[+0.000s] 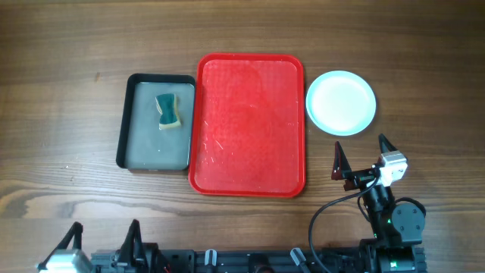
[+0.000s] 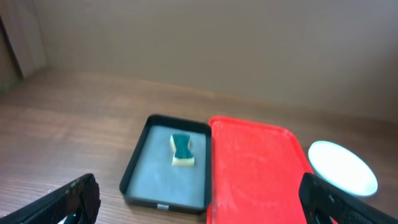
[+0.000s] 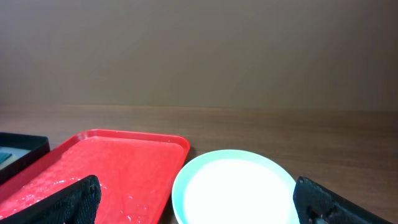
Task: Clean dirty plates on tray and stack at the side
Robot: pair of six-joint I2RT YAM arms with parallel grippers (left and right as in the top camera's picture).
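Red tray lay mid-table, long side running away from the robot, its surface carrying pale flecks and streaks. Plates sat on the wooden table just beside the tray's far right corner. From overhead they read as a single round disc, white inside with a pale blue rim. The number in the stack could not be told, nor whether the rim touched the tray. The right wrist view gave the same: the plates low in frame, with the tray to their left. A dark pan lay against the tray's left side, with a green-and-yellow sponge in its far half, near the tray. The right gripper hung near the robot's side of the plates and well clear of them, fingers spread wide over bare wood, gripping nothing. The left gripper was high above the table's near edge, well apart from pan and tray. Its fingers were likewise spread wide at either lower corner of its own view, which looked over the pan and sponge.
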